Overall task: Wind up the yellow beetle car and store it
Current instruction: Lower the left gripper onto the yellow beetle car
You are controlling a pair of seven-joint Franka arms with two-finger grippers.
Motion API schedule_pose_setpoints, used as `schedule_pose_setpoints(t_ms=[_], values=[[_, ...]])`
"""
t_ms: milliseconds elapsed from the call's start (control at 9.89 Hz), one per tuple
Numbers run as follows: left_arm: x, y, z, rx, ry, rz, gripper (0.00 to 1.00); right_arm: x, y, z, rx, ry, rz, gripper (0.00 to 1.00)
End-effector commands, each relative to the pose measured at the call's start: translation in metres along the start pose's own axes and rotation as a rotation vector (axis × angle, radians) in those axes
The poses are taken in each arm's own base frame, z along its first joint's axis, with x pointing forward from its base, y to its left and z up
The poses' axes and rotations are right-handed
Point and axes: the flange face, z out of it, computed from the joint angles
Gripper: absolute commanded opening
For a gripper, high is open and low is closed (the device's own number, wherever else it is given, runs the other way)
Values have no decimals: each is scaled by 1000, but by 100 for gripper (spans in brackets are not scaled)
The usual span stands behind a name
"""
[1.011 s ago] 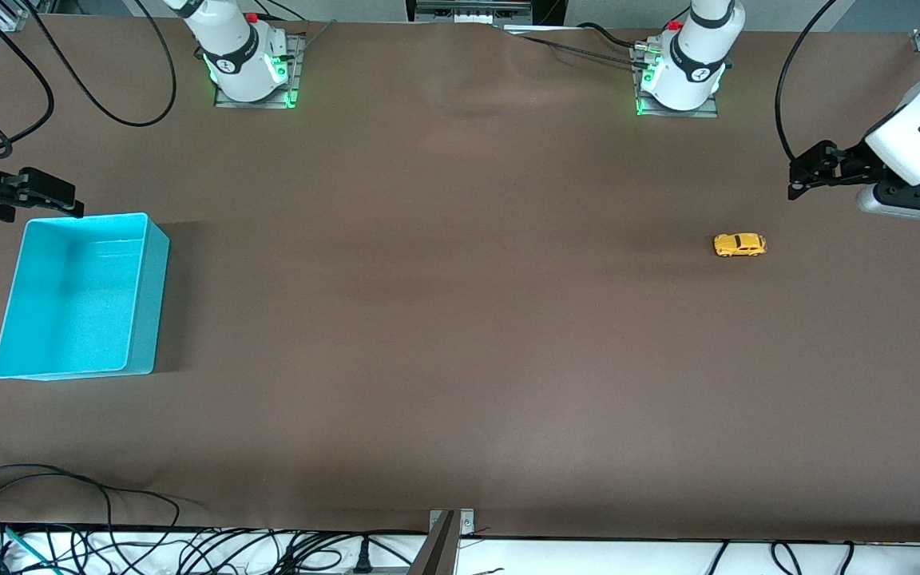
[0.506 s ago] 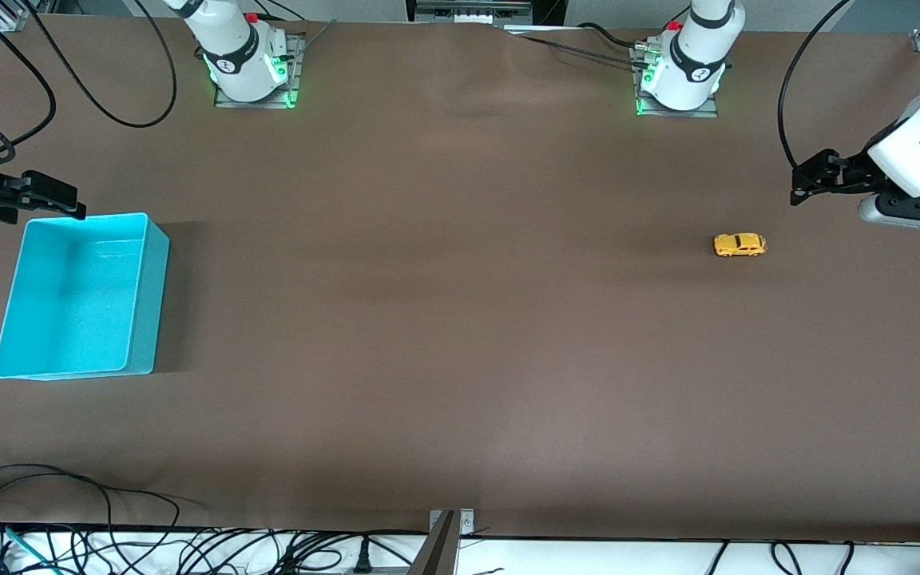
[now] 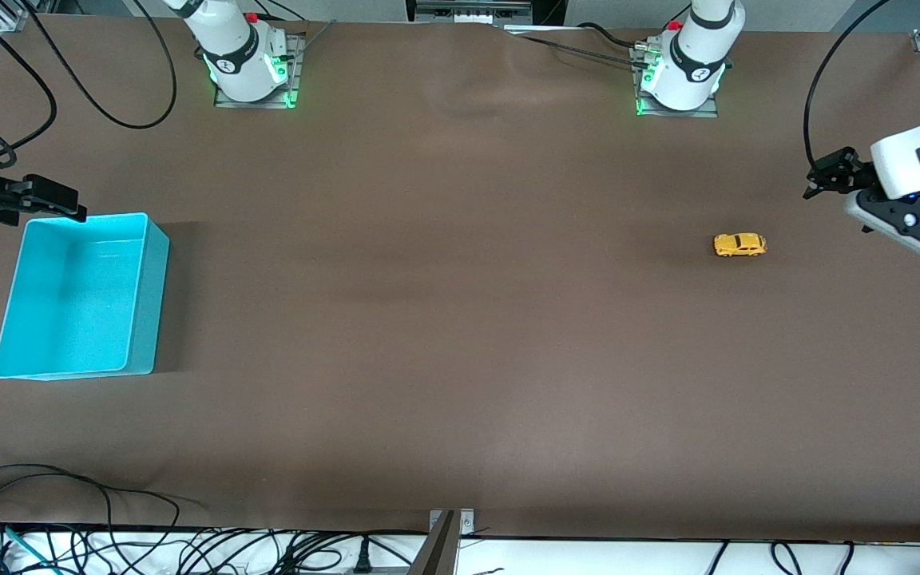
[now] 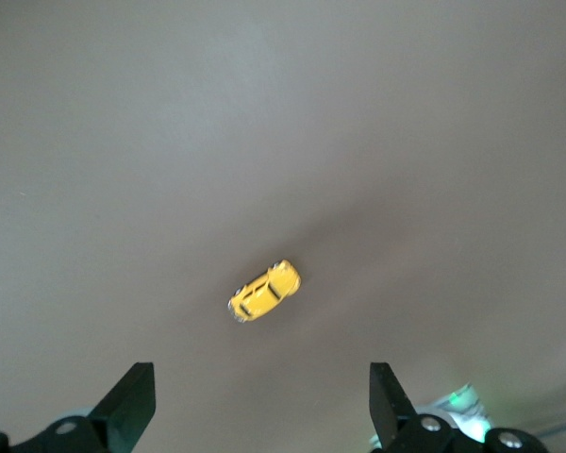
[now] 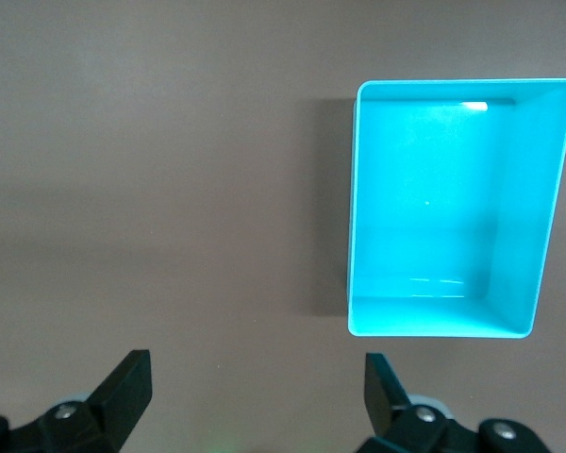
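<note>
The yellow beetle car (image 3: 740, 244) stands on the brown table toward the left arm's end; it also shows in the left wrist view (image 4: 264, 291). My left gripper (image 3: 825, 180) hangs open and empty in the air, over the table between the car and the table's end. In its wrist view the left gripper (image 4: 262, 406) has its jaws wide apart, with the car apart from them. The turquoise bin (image 3: 148, 295) stands empty at the right arm's end. My right gripper (image 3: 69, 206) is open and empty high in the air, well above the level of the bin's rim; the right wrist view shows the right gripper (image 5: 255, 396) and the bin (image 5: 434, 208).
The two arm bases (image 3: 248, 68) (image 3: 680, 76) stand at the table's edge farthest from the front camera. Loose black cables (image 3: 69, 511) lie along the nearest edge. A metal bracket (image 3: 444, 539) sits at the middle of that edge.
The left arm's wrist has turned and its gripper has shifted a little toward the left arm's end of the table. The right gripper has barely moved. The car has not moved.
</note>
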Motion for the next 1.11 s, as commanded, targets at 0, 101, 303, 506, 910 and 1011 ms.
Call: schedule_pose_setpoints(t_ms=[0, 101, 303, 506, 910, 1011], values=[[-7, 3, 41, 29, -24, 225, 100, 0, 3, -2, -3, -7, -8, 100], [-13, -6, 57, 21, -25, 315, 100, 0, 2, -1, -5, -10, 0, 100], [-28, -22, 104, 13, -17, 441, 100, 1, 2, -3, -3, 2, 3, 100], [-37, -34, 157, 17, 0, 590, 100, 1, 1, -2, -13, -2, -1, 100], [-57, -45, 241, 36, 26, 753, 100, 5, 3, 3, -10, -5, 4, 100], [-51, -50, 260, 47, 35, 835, 100, 8, 1, 5, -9, -2, -1, 100]])
